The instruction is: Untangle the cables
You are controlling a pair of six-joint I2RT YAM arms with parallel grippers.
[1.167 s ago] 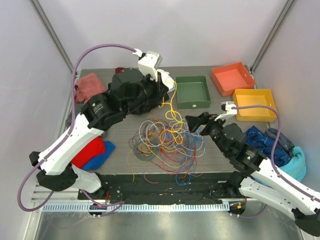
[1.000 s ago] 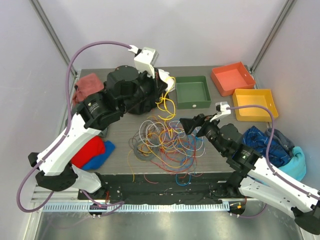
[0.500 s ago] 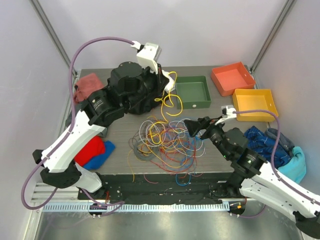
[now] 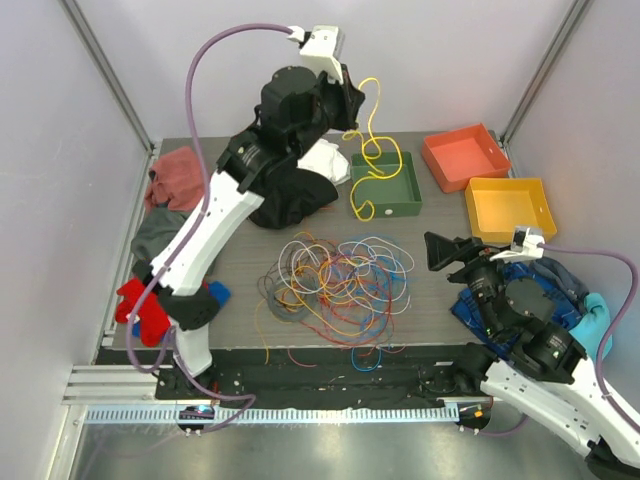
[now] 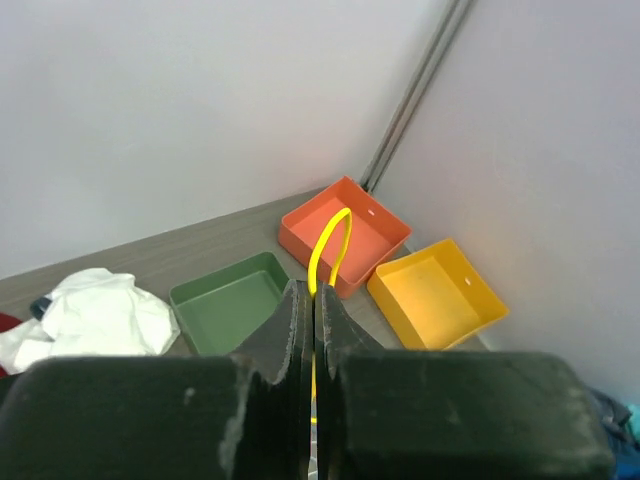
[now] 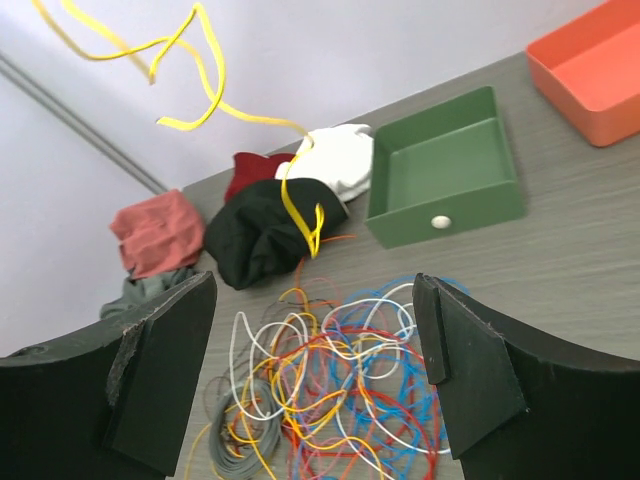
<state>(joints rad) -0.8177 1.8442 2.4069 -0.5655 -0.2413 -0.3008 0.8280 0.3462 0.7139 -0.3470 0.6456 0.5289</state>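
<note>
A tangle of thin cables (image 4: pixel 335 285) in yellow, orange, red, blue, white and grey lies on the middle of the table; it also shows in the right wrist view (image 6: pixel 340 390). My left gripper (image 4: pixel 352 100) is raised high at the back and is shut on a yellow cable (image 4: pixel 372 150), which hangs free of the pile with its end over the green tray (image 4: pixel 385 205). In the left wrist view the yellow cable (image 5: pixel 330 245) loops out above the closed fingers (image 5: pixel 295 330). My right gripper (image 4: pixel 440 250) is open and empty, to the right of the pile.
An orange tray (image 4: pixel 465 155) and a yellow tray (image 4: pixel 508 207) stand at the back right. Black (image 4: pixel 290 200), white (image 4: pixel 325 160) and pink (image 4: pixel 180 172) cloths lie at the back left. Red and blue cloths (image 4: pixel 145 305) lie left; blue cloths (image 4: pixel 560 290) lie right.
My left arm has risen high and back, lifting the yellow cable clear of the pile. My right gripper has drawn back to the right, away from the tangle.
</note>
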